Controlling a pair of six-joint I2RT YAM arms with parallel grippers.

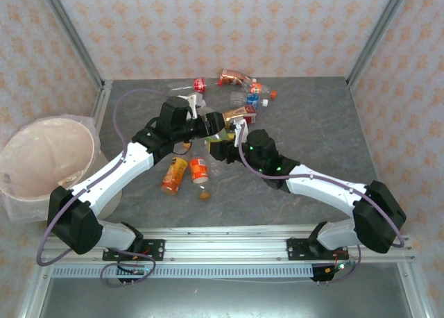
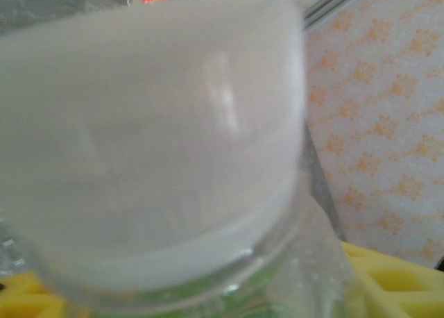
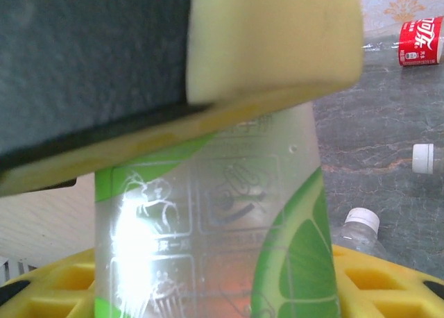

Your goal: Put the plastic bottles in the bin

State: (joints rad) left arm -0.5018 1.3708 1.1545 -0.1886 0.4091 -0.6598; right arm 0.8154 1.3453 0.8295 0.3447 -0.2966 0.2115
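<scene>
Both arms stretch inward over the counter (image 1: 326, 137), the left hand (image 1: 214, 128) closing around and the right hand (image 1: 225, 141) pinching one green-labelled bottle (image 3: 208, 214).

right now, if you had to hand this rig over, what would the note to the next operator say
Left gripper: fingers around the cap end of the green bottle; can't tell if it grips.
Right gripper: shut on the same bottle's body, over the middle of the table.
Bin: at the left, beside the table; no bottle seen inside.
Done: nothing binned that I can see.
Left to do: this bottle, the two orange bottles nearer the arms, and the pile of bottles at the back.
</scene>
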